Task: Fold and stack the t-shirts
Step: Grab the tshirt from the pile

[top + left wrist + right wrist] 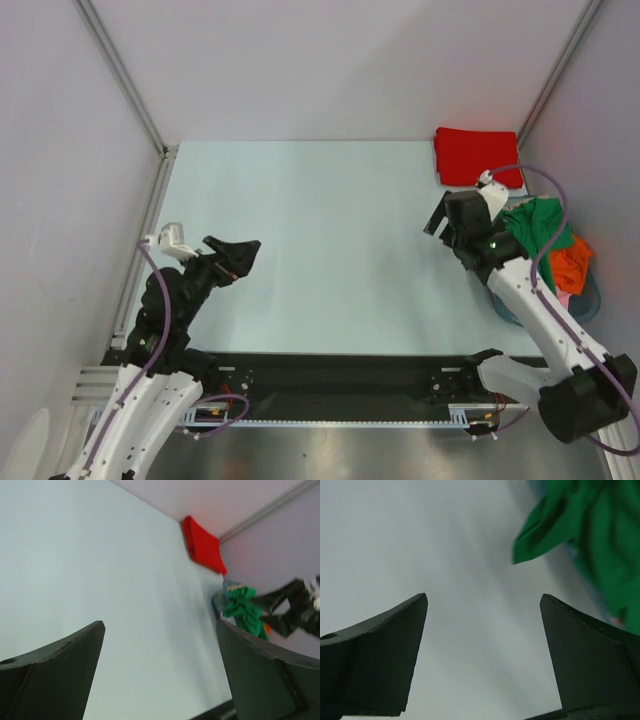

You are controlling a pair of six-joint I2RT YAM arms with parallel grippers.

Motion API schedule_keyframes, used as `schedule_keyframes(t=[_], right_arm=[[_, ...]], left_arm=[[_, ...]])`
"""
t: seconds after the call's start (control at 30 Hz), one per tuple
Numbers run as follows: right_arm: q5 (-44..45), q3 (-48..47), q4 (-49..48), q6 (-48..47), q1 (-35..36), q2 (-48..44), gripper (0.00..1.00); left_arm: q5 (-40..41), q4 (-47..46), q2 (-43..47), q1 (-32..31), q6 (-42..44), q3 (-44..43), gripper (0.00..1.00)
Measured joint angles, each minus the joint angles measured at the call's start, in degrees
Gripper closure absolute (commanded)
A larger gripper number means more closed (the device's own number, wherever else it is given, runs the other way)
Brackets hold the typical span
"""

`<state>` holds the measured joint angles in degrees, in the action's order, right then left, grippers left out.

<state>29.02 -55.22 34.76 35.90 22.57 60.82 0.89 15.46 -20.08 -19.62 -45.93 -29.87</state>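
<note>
Just beyond the right-hand fingertip of the right gripper point(483, 600), and a little above it in the wrist view, lies the green t-shirt point(580, 525), crumpled on the pile in the blue bin point(592, 298). Both fingers of this gripper stand wide apart with nothing between them; only bare table point(320, 220) shows under the gap. The left gripper point(160, 625) is also spread and holds nothing, and the cloth is far ahead of its fingers.

I judge that the step in hand is to take the green shirt out of the bin. To do it well, the right fingers should turn toward the cloth, go around one thick fold near its edge, and close only when cloth touches both pads, so that the orange garment point(570, 262) beneath is not pulled along.

Counted: one red t-shirt point(478, 155), already folded, in the back right corner; one green; one orange; a small pink piece point(563, 296), perhaps one more garment; one bin; two grippers.
</note>
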Motion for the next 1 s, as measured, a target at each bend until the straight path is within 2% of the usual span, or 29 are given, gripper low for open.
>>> schedule_keyframes(t=[0.17, 0.2, 0.23, 0.4, 0.47, 0.5, 0.53, 0.57, 0.67, 0.73, 0.77, 0.8, 0.87, 0.9, 1.0], right_arm=[[2.03, -8.44, 4.63, -6.1, -16.11, 10.82, 0.0], [2.82, -9.29, 4.55, -7.1, -18.8, 12.41, 0.01], [3.19, -9.55, 4.13, -8.09, -21.7, 13.66, 0.08], [2.62, -8.87, 1.14, -12.46, -29.77, 16.57, 0.12], [1.95, -8.63, -0.39, -13.0, -31.43, 18.32, 0.2], [1.57, -8.57, -1.16, -13.11, -32.02, 19.41, 0.34], [1.27, -8.46, -1.64, -13.16, -32.5, 20.35, 0.44], [0.42, -8.39, -2.05, -13.38, -33.07, 21.49, 0.48], [-1.84, -8.39, -3.34, -13.7, -34.38, 24.92, 0.48], [-2.4, -8.39, -3.56, -13.99, -34.84, 26.36, 0.54], [-2.51, -8.39, -3.61, -14.1, -34.88, 26.77, 0.6], [-2.54, -8.39, -3.67, -14.19, -34.91, 26.88, 0.77], [-2.71, -8.44, -4.07, -14.6, -35.01, 26.73, 0.97], [-2.89, -8.46, -4.39, -14.73, -35.06, 26.71, 1.0], [-3.8, -9.53, -4.39, -14.86, -35.47, 26.67, 1.0]], left_arm=[[-9.38, 4.24, -9.73, 0.04, 7.58, -8.11, 0.0], [-10.34, 4.74, -10.1, 0.07, 8.46, -8.31, 0.0], [-10.95, 5.6, -10.1, 0.04, 9.05, -8.31, 0.0], [-11.15, 8.68, -6.8, 0.09, 11.02, -8.28, 0.0], [-11.19, 8.72, -5.11, 0.09, 11.56, -8.31, 0.0], [-11.23, 8.72, -4.72, 0.09, 11.93, -8.41, 0.0], [-11.32, 8.72, -4.74, 0.09, 12.11, -8.48, 0.0], [-11.61, 8.76, -5.09, 0.09, 12.46, -8.48, 0.0], [-11.89, 9.09, -6.64, 0.11, 13.14, -8.52, 0.0], [-12.09, 9.31, -7.37, 0.11, 13.44, -8.52, 0.0], [-12.15, 9.38, -7.58, 0.11, 13.49, -8.52, 0.0], [-12.24, 9.44, -7.58, 0.11, 13.49, -8.52, 0.0], [-12.63, 9.49, -7.26, 0.11, 13.49, -8.52, 0.0], [-12.87, 9.49, -7.04, 0.11, 13.51, -8.55, 0.0], [-13.35, 9.6, -6.67, 0.11, 13.53, -9.09, 0.0]])
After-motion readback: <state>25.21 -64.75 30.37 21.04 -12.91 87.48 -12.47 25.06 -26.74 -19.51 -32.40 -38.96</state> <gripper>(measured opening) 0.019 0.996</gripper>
